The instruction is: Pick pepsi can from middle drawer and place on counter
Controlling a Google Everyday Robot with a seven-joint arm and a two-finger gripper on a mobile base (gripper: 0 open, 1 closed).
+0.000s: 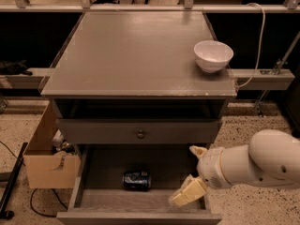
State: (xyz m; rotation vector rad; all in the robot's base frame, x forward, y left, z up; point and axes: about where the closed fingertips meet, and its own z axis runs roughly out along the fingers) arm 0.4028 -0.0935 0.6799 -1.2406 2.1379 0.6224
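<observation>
The pepsi can (137, 180), blue with white markings, lies on its side on the floor of the open middle drawer (117, 201), near the middle. My gripper (188, 174) is over the right part of the drawer, to the right of the can and apart from it. Its pale fingers (186, 193) are spread open and hold nothing. The white arm reaches in from the right. The counter (131, 50) is the flat grey cabinet top above.
A white bowl (213, 55) stands on the counter's right side. A closed drawer front with a round knob (140, 134) sits above the open drawer. A cardboard box (49, 165) stands on the floor at the left. A white cable (259, 36) hangs at the right.
</observation>
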